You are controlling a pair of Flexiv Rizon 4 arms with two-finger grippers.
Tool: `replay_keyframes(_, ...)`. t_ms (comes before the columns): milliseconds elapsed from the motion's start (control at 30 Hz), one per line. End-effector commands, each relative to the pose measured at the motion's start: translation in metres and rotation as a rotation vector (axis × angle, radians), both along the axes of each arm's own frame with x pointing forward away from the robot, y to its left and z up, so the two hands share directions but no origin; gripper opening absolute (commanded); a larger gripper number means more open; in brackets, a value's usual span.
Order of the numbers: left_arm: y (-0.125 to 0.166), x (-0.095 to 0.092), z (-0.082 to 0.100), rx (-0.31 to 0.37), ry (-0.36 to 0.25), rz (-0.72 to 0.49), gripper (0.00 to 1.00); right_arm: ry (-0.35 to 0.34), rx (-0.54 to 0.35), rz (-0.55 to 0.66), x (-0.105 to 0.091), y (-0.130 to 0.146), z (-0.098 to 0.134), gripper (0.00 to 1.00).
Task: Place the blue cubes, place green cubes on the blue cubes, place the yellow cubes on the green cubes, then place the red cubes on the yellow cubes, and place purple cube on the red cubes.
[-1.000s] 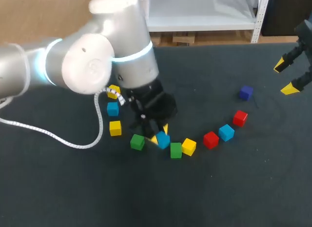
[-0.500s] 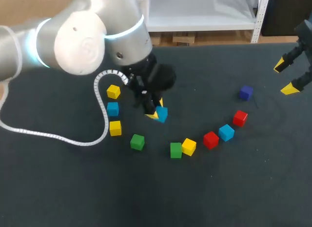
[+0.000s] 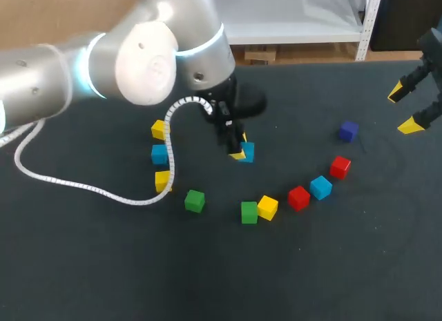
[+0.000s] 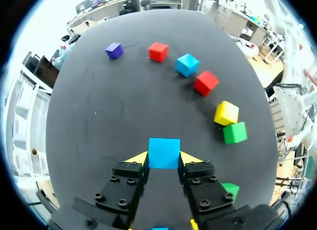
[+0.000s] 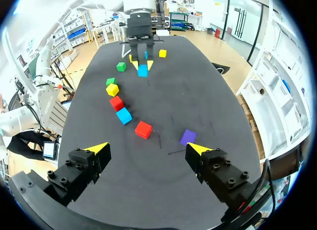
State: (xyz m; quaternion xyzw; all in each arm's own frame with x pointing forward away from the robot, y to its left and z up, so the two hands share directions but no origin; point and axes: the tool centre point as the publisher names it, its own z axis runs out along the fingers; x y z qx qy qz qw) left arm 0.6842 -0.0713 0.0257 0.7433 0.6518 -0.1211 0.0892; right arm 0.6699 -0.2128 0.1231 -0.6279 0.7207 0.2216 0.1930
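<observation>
Blue cube [image 3: 247, 152] was pinched from both sides between the left arm's fingers [image 4: 136, 159], near the middle of the dark counter [image 3: 345, 259]. To its right, a curved row ran from a green cube [image 3: 249, 212] through yellow, red, blue and red to a purple cube [image 3: 349, 131] farther off. Right arm's fingers [image 5: 96, 149] were spread wide at the far right edge.

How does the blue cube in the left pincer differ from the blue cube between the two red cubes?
The held blue cube is clamped between the yellow tips of the left pincer; the other blue cube lies free on the table. The held one stands apart from other cubes; the other sits in a row between two red cubes. Both look alike in colour and shape.
</observation>
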Motion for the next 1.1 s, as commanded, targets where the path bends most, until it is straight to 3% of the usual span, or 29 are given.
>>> replay_keyframes(33, -0.007, 0.011, -0.01, 0.026, 0.009, 0.023, 0.0, -0.001, 0.001, 0.0, 0.0, 0.0, 0.0, 1.0)
replay_keyframes(400, -0.003, 0.017, -0.023, 0.001, 0.034, 0.131, 0.0, -0.001, 0.001, 0.0, 0.0, 0.0, 0.0, 1.0)
replay_keyframes(1100, -0.001, 0.022, -0.03, 0.024, 0.022, 0.14, 0.0, -0.001, 0.001, 0.0, 0.0, 0.0, 0.0, 1.0)
